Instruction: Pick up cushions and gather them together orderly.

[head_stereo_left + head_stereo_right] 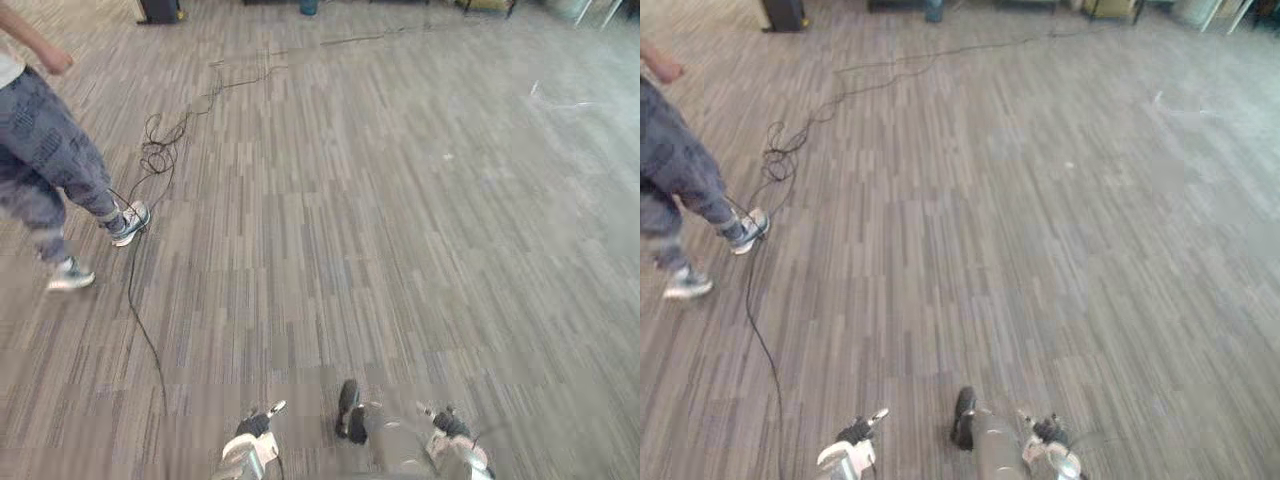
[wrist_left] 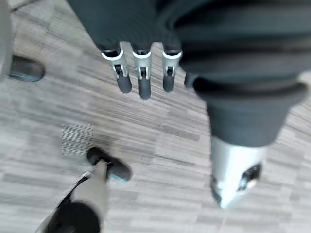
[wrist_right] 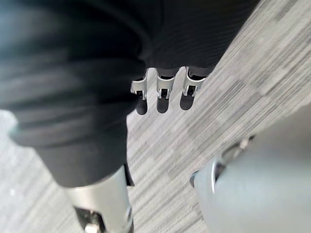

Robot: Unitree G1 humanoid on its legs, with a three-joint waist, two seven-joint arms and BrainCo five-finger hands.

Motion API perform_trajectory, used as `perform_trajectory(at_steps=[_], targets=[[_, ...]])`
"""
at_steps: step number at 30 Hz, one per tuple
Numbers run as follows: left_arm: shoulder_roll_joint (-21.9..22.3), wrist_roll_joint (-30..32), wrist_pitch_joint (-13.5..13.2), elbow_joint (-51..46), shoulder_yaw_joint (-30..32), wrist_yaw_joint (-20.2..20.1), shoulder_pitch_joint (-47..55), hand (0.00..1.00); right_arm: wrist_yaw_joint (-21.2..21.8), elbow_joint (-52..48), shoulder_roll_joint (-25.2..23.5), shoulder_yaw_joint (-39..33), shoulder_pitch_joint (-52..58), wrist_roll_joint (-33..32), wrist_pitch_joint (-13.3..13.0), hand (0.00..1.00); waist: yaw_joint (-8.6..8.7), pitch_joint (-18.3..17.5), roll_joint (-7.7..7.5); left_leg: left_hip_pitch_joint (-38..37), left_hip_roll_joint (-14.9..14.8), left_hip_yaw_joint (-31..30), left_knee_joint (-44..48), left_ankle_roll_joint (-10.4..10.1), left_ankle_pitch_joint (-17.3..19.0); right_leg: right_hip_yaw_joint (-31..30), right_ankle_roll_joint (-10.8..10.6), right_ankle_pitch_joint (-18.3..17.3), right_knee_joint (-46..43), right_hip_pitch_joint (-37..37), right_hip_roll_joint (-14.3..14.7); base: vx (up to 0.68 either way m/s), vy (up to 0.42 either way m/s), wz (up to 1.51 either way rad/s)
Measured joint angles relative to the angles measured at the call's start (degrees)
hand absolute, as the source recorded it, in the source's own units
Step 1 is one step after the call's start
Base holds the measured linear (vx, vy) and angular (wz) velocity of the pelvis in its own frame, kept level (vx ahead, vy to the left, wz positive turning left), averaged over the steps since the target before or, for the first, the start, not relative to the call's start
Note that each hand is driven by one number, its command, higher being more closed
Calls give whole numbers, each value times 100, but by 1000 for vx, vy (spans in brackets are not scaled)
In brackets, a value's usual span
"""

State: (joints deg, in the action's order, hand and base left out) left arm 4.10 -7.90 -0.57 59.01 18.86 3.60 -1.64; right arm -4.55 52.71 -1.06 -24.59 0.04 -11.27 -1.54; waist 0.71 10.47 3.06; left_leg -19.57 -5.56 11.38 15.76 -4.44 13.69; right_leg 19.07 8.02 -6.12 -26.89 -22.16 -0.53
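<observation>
Cushions: left robot hand [image 2: 142, 77], right robot hand [image 3: 163, 94] empty, fingers [image 2: 121, 80] straight in wrist views.

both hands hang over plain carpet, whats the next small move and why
Probably a slow turn to the right to look for a cushion. The left hand and the right hand both hang open with straight fingers, holding nothing, over grey carpet. A person is stepping across it on the left, so turning away from them seems safer.
</observation>
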Motion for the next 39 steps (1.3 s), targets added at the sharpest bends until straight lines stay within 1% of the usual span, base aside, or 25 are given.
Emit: perform_trajectory(at_steps=[1, 2, 3, 5, 7, 8, 9, 10, 12, 14, 15, 18, 19, 21, 22, 24, 26, 28, 30, 31, 32, 33, 35, 37, 39], targets=[[9, 1, 4, 3, 13, -4, 27, 0, -7, -21, 9, 17, 6, 1, -7, 0, 14, 22, 90, 461, -133, -277, 1283, -368, -427, -68, -7, -255, 90, 287, 151, 630, -163, -50], [-3, 1, 10, -1, 40, -25, 81, 0, -12, -26, 15, 86, -3, 1, -7, 0, -14, 64, 147, 1220, -316, -507, 2934, -846, -1236, -207, 9, -356, 358, 678, 331, 623, -124, -49], [-6, -5, 11, -23, 59, -35, 79, 0, -15, -22, 10, 126, -9, -1, -7, 0, -25, 87, 158, 1549, -438, -477, 3639, -820, -1203, -283, 19, -371, 525, 920, 429, 729, -75, -71], [-81, -4, -28, -363, 175, -36, 95, 0, -27, 72, -89, 533, -43, -10, 13, 0, -195, 246, -49, 2490, -751, -42, 4854, -228, -548, -853, 85, -440, 1190, 2063, 675, 693, -34, -95], [-114, -25, -73, -557, 149, -30, 176, 0, -31, 130, -225, 688, -52, -11, 44, 0, -300, 183, -158, 3058, -790, 220, 4443, -5, -176, -1326, 47, -447, 1568, 2569, 677, 499, 40, -126], [-99, -71, -103, -662, 158, -23, 214, 0, -31, 225, -327, 693, -151, -11, 62, 0, -400, 182, -179, 3426, -795, 297, 3721, 104, 59, -1678, -59, -469, 1782, 2908, 642, 504, 106, -138], [-91, -78, -123, -672, 160, -19, 224, 0, -31, 240, -325, 710, -156, -10, 78, 0, -412, 178, -173, 3531, -783, 272, 3421, 106, 103, -1805, -89, -486, 1836, 2992, 628, 531, 189, -136], [-79, -91, -158, -671, 158, -11, 246, 0, -27, 248, -327, 698, -148, -7, 112, 0, -459, 153, -147, 3648, -715, 192, 2407, 119, 101, -2054, -227, -576, 1969, 3190, 517, 512, 261, -103], [-68, -119, -182, -672, 182, 4, 300, 0, -48, 242, -326, 686, -122, 0, 108, 0, -464, 116, -136, 3756, -471, -354, 685, -46, -219, -2480, -396, -899, 2079, 3455, 298, 515, 322, -117], [-123, -119, -181, -667, 192, 20, 347, 0, -51, 324, -325, 777, -50, 8, 124, 0, -501, -15, -270, 3748, -234, -672, 524, -198, -969, -2795, -568, -1102, 2073, 3538, 32, 571, 441, -93], [-208, -116, -181, -665, 179, 33, 355, 0, -25, 425, -317, 814, 19, 12, 147, 0, -518, -152, -388, 3774, -74, -616, 676, -82, -798, -2914, -595, -1093, 2011, 3502, -134, 648, 462, -86], [-300, -112, -147, -638, 188, 112, 355, 0, -8, 444, -313, 794, 119, 20, 150, 0, -555, -276, -578, 3579, -56, -85, 1348, 359, -237, -3006, -986, -858, 1136, 3268, -419, 673, 414, -71], [-336, -112, -141, -536, 153, 123, 337, 0, -3, 442, -305, 813, 102, 19, 155, 0, -553, -298, -614, 3284, -5, 56, 1331, 549, -112, -2937, -1310, -640, 185, 2908, -449, 519, 282, -79], [-324, -105, -126, -376, 124, 118, 231, 0, 92, 419, -267, 829, 84, 13, 118, 0, -558, -223, -513, 2588, 11, 109, 934, 585, 125, -2677, -1621, 2, -1700, 2071, -453, 413, 205, -95], [-350, -103, -98, -231, 35, 120, 203, 0, 123, 247, -262, 801, 77, 8, 67, 0, -508, -156, -405, 1984, 26, 243, 578, 487, 340, -2233, -1480, -243, -2709, 1591, -514, 410, 179, -80], [-335, -78, -57, -110, -59, 121, 135, 0, 141, 166, -263, 796, 82, 9, 42, 0, -368, -171, -425, 1369, 49, 437, 183, 547, 404, -1410, -1265, -599, -3071, 1082, -660, 424, 147, -45], [-275, -68, -22, 18, -118, 104, 27, 0, 169, 105, -266, 718, 57, 7, 24, 0, -342, -157, -451, 779, 64, 637, -391, 487, 414, -379, -1014, -834, -2302, 614, -659, 378, 99, -29], [-189, -56, -4, 30, -248, 85, -16, 0, 165, 96, -271, 555, 33, 5, 15, 0, -292, -151, -462, 447, 143, 695, -644, 486, 414, 121, -875, -770, -1287, 417, -643, 454, 48, -6], [-101, -40, 14, 51, -252, 84, 4, 0, 136, 56, -263, 465, -50, 7, 7, 0, -149, -140, -447, 174, 202, 643, -870, 489, 416, 197, -785, -403, -303, 227, -521, 599, -36, 24], [-109, 3, 8, 34, -254, 73, 28, 0, 107, 80, -277, 465, -46, 13, 8, 0, -126, -151, -505, 4, 313, 510, -961, 489, 416, 66, -626, 28, 276, 259, -421, 791, -113, 11], [-28, 103, 5, 31, -238, 63, 40, 0, 107, 97, -193, 457, -63, 14, 13, 0, -123, -145, -310, -238, 140, 254, -839, 448, 382, 13, -142, 25, 15, 409, -292, 578, -95, 1], [-29, 116, 5, 31, -238, 61, 44, 0, 107, 93, -189, 457, -61, 14, 12, 0, -119, -155, -296, -230, 115, 232, -785, 427, 370, 13, -126, -25, 2, 421, -277, 560, -150, -14], [-7, 170, 12, 23, -242, 30, 65, 0, 104, 43, -147, 452, -60, 14, 11, 0, -79, -186, -119, 144, -57, -57, 387, 305, 299, -9, -126, -426, -123, 572, -110, 437, -153, -16], [-10, 180, 34, -16, -183, -16, 61, 0, 98, 46, -134, 509, -70, 8, 20, 0, -110, -150, 24, 1318, -416, -472, 2994, -533, -297, -194, -96, -533, 332, 1061, 261, 542, -120, -50], [-56, 181, 31, -134, -175, -11, 70, 0, 70, 131, -180, 579, -100, 4, 58, 0, -145, -48, -33, 1961, -609, -376, 4113, -395, -136, -468, -56, -548, 798, 1753, 477, 537, -24, -70]])
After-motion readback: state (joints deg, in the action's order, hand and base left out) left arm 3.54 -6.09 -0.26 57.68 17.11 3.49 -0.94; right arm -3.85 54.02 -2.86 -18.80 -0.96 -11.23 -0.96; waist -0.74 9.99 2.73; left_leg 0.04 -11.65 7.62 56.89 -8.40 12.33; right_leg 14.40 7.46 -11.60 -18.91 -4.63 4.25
